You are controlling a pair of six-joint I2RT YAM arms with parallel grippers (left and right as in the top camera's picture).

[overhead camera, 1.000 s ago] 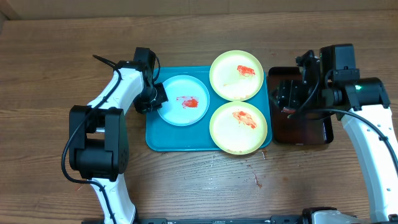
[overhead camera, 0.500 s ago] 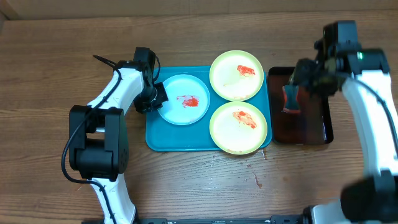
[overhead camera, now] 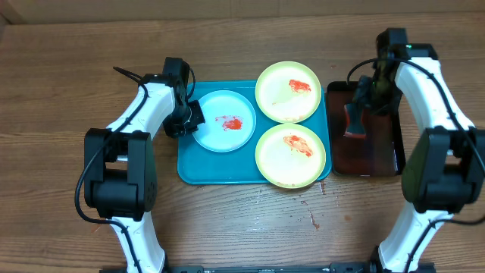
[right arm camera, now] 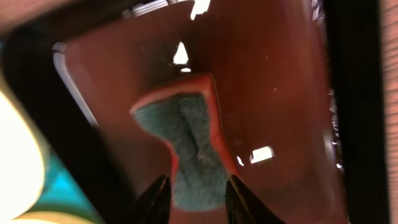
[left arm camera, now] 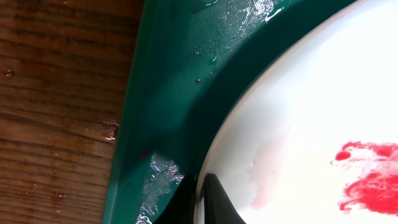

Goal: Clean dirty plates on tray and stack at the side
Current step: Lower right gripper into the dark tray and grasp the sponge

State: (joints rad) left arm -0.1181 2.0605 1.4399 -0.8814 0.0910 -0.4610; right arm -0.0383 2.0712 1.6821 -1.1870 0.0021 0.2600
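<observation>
Three plates lie on the teal tray (overhead camera: 193, 171): a light-blue one (overhead camera: 223, 121) at the left and two yellow-green ones (overhead camera: 288, 91) (overhead camera: 292, 155) at the right, all smeared red. My left gripper (overhead camera: 191, 117) is shut on the light-blue plate's left rim; in the left wrist view its gripper (left arm camera: 200, 186) pinches the rim of the plate (left arm camera: 311, 112) above the tray (left arm camera: 168, 93). My right gripper (overhead camera: 356, 112) is over the dark reddish tray (overhead camera: 371, 155). In the right wrist view this gripper (right arm camera: 198, 186) is closing on a red-edged grey-green sponge (right arm camera: 186, 137).
The dark reddish, black-rimmed tray (right arm camera: 267, 81) stands just right of the teal tray. Small red sauce spots (overhead camera: 313, 220) mark the wooden table in front of the trays. Drops of water sit on the wood (left arm camera: 109, 130) by the teal tray's left edge.
My right arm has swung in over the dark tray and its fingers are closing in on the sponge. The left arm and the plates have not moved.
</observation>
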